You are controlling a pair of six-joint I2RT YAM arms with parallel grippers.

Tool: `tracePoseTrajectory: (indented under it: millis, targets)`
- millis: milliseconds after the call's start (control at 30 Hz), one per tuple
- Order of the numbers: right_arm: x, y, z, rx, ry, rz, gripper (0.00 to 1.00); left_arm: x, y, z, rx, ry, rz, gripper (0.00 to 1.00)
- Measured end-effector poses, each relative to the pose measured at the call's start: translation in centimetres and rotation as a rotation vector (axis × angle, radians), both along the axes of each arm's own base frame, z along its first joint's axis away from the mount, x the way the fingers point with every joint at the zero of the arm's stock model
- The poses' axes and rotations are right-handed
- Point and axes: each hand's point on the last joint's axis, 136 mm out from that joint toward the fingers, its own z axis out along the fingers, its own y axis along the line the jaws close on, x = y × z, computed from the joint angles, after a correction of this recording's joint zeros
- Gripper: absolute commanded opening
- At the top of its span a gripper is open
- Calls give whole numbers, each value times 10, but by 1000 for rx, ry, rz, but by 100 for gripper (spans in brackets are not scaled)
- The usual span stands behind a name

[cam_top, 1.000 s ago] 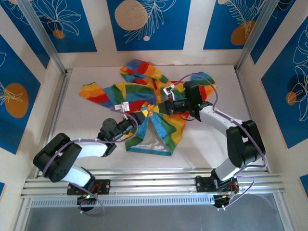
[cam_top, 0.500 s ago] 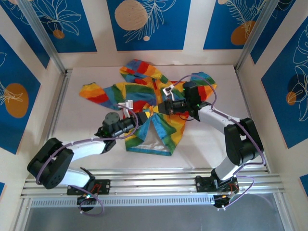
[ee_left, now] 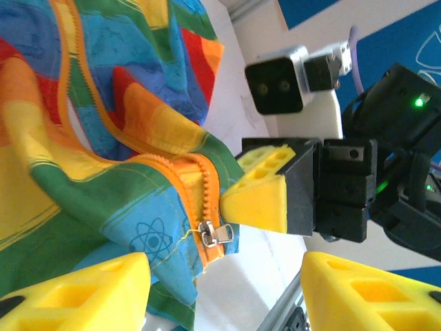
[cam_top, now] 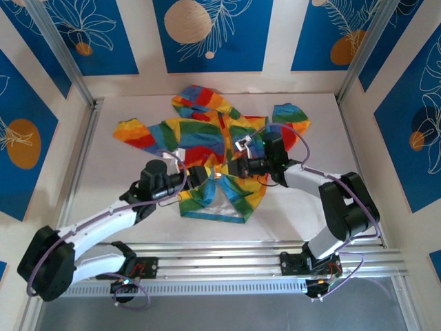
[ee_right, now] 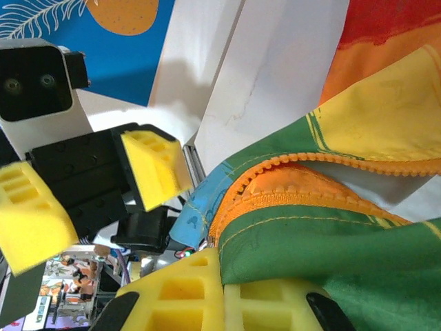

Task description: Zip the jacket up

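Top view: rainbow-striped jacket [cam_top: 200, 134] lies spread mid-table [cam_top: 110, 186], hood toward the far wall, front parted at the bottom; left gripper [cam_top: 205, 174] & right gripper [cam_top: 233, 168] converge from opp. sides on the lower front, where the zipper starts.

Left wrist: left gripper's yellow fingers [ee_left: 76, 293] gape wide w/ nothing between them, poised just short of the silver pull tab [ee_left: 215, 234] at the foot of the orange zipper [ee_left: 200, 183], apparently lining up to take it; one yellow pad [ee_left: 262, 193] of the right gripper presses the cloth right beside the zipper.

Right wrist: right gripper's pads [ee_right: 179, 296] sit closed tight on the green hem [ee_right: 310, 241] next to the orange teeth; prob. an anchor, keeping the fabric taut so the slider can run; left gripper opposite, spread open.
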Motion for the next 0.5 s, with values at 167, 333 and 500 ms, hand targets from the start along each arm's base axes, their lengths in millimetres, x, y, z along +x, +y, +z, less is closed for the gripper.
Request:
tracePoseTrajectory:
  millis: [167,333,500]
  targets:
    - [-4,-2,-5,0,-5,-5,0,-7,8,-22,-13,101,54,52]
    - [-4,1,-6,10,-21,-19,0,-22,-7,-36,-25,174,60,57]
    - [-5,6,-2,21,-36,-20,0,-25,-26,-39,-77,205,60,57]
